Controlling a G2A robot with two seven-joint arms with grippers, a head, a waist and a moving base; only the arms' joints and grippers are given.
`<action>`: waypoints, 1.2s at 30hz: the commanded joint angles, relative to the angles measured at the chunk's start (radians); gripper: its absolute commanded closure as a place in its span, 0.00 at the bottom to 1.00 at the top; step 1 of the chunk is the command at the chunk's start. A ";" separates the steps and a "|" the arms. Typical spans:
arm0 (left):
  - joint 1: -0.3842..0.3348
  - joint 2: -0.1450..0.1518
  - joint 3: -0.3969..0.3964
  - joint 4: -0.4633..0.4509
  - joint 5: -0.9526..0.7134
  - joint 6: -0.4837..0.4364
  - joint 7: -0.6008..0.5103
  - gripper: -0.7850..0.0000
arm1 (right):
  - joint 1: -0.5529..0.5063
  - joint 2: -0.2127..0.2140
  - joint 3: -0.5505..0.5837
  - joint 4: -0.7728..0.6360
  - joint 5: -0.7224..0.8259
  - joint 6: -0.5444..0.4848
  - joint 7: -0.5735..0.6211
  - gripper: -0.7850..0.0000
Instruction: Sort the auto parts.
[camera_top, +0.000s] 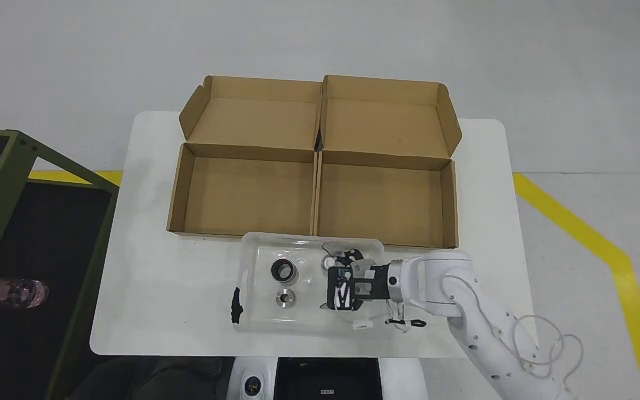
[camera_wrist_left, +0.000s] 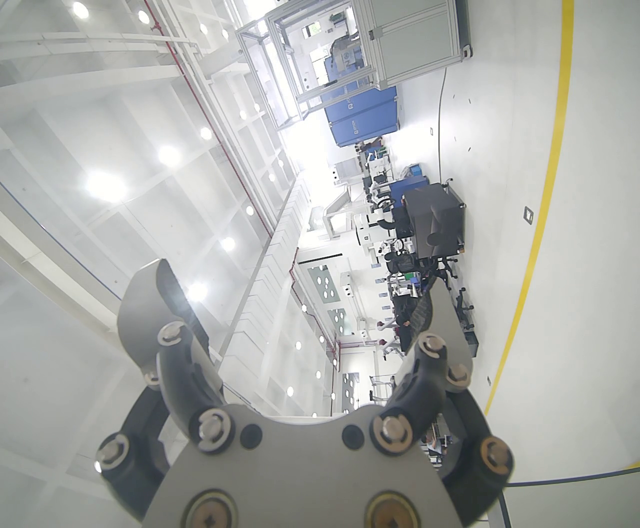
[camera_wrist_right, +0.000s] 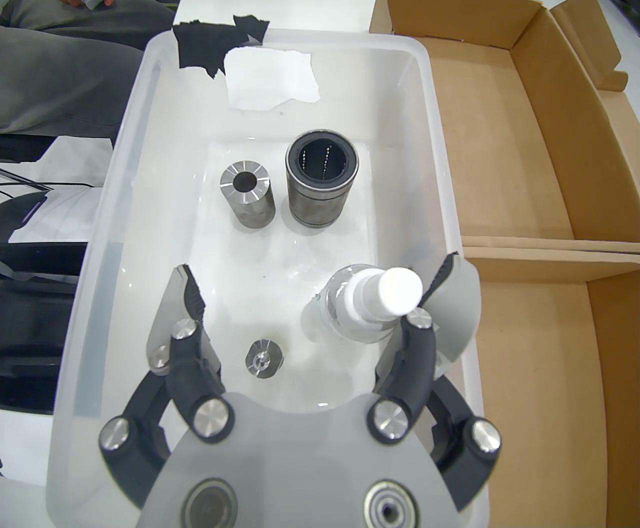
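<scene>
Readable text: none can be made out anywhere.
Blue cabinets (camera_wrist_left: 360, 117): far out beyond the jaws of the left gripper (camera_wrist_left: 297, 282); each face carries a small white mark, too small to read.
White unit (camera_wrist_left: 367, 235): ahead of the same jaws, with a tiny dark mark on its front, illegible.
Floor sign (camera_wrist_left: 529, 215): a small dark square with a pale figure, just beside the yellow line (camera_wrist_left: 550, 165); its content cannot be told.
White label (camera_wrist_right: 272, 80): stuck on the far wall of the clear bin (camera_wrist_right: 435, 150), straight ahead of the jaws of the right gripper (camera_wrist_right: 317, 267); its face shows blank.
Black tape (camera_wrist_right: 210, 42): touching that label; no print visible.
</scene>
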 joint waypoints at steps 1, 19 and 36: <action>0.000 0.000 0.000 0.000 0.000 0.000 0.000 0.00 | 0.005 0.000 -0.005 0.008 -0.002 0.003 0.000 0.22; 0.000 0.000 0.000 0.000 0.000 0.000 0.000 0.00 | 0.054 0.001 -0.028 0.068 -0.017 0.072 -0.015 1.00; 0.000 0.000 0.000 0.000 0.000 0.000 0.000 0.00 | 0.070 0.004 0.008 0.008 0.196 0.081 -0.156 1.00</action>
